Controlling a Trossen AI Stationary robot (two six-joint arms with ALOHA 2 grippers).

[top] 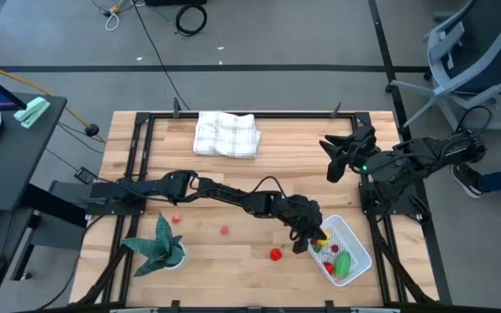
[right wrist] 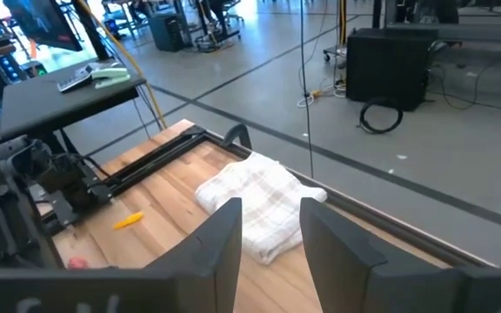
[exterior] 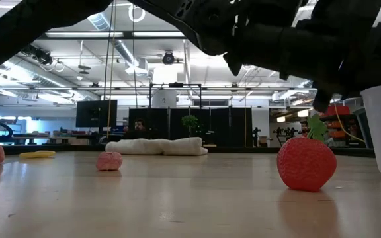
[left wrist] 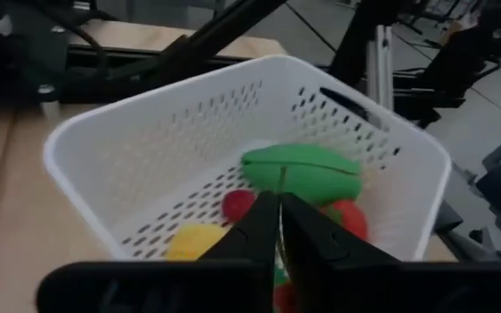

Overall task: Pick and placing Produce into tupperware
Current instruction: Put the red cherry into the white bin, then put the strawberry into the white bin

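Note:
The white tupperware (top: 361,250) stands near the table's right front corner and holds a green piece (left wrist: 303,169), red pieces (left wrist: 237,203) and a yellow piece (left wrist: 194,242). My left gripper (left wrist: 279,228) reaches in over its left wall, its fingers almost together on a sliver of green. A red strawberry (top: 276,254), a pink piece (top: 224,230) and a small red piece (top: 176,218) lie loose on the wood to its left. My right gripper (right wrist: 270,235) hangs open and empty, high over the right side. My left gripper pinches a thin green bit (left wrist: 277,271) between its two fingers, with red (left wrist: 287,296) showing just under them. The fingers slant down into the tupperware from the table's left. They hide the rest of the piece and whether it rests on the base.
A potted spiky green plant (top: 159,248) stands at the near left. A white checked folded cloth (top: 226,135) lies at the far edge. A yellow piece (exterior: 38,155) lies far off on the table. Black frame rails (top: 137,148) border the wood.

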